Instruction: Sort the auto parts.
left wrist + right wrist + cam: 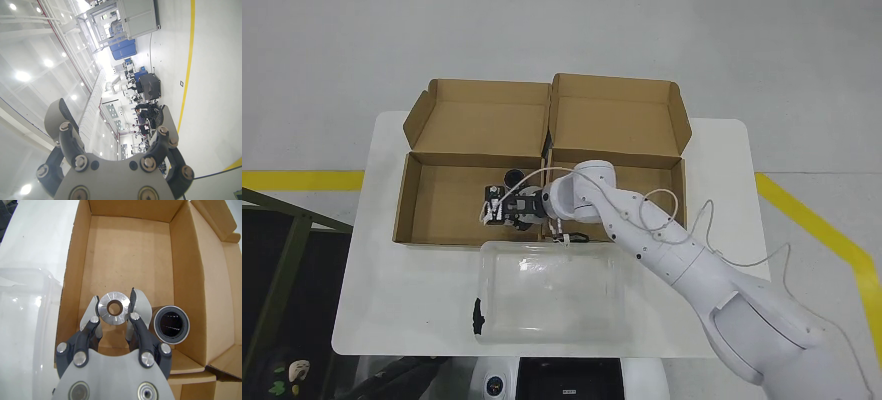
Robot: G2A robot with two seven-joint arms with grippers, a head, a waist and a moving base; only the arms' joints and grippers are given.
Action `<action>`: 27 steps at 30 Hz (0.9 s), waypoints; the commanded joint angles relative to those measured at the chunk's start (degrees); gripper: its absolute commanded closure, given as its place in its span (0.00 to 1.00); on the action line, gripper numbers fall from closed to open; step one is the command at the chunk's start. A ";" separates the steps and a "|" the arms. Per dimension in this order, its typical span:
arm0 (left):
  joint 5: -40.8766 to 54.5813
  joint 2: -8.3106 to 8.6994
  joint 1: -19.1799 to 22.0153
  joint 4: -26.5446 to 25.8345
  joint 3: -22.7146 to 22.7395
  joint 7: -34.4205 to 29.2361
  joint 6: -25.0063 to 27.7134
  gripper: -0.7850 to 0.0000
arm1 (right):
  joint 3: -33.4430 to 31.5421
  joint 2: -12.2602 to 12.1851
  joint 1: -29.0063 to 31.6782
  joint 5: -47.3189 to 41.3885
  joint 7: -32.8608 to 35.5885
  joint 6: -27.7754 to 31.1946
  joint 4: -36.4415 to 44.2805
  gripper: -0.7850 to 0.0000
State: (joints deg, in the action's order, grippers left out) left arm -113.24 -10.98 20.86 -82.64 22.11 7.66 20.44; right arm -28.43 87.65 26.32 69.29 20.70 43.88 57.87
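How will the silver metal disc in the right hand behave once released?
The silver metal disc looks solid, so likely rigid and heavy for its size. The right hand pinches its smooth rim at two spots; it may slip. Dropped on edge into the brown cardboard box, it could roll.

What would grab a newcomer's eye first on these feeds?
The right gripper clamps a shiny metal ring with a centre hole, inside an open cardboard box. Right beside it in that box lies a black-lined cylinder. A clear plastic bin sits on the table next to the box.
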 commanded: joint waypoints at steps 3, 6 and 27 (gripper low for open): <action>0.00 0.00 0.00 0.00 0.00 0.00 0.00 0.00 | 0.54 0.81 -0.65 0.38 0.36 0.13 -1.67 1.00; 0.00 0.00 0.00 0.00 0.00 0.00 0.00 0.00 | 0.90 1.38 -1.09 0.76 0.78 0.28 -2.81 0.96; 0.00 0.00 0.00 0.00 0.00 0.00 0.00 0.00 | 1.02 3.56 -1.78 3.04 0.67 1.71 -7.06 0.56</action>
State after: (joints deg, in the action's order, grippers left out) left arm -113.24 -10.98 20.86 -82.64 22.11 7.66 20.44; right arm -27.32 91.20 24.52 72.24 21.42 45.52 50.76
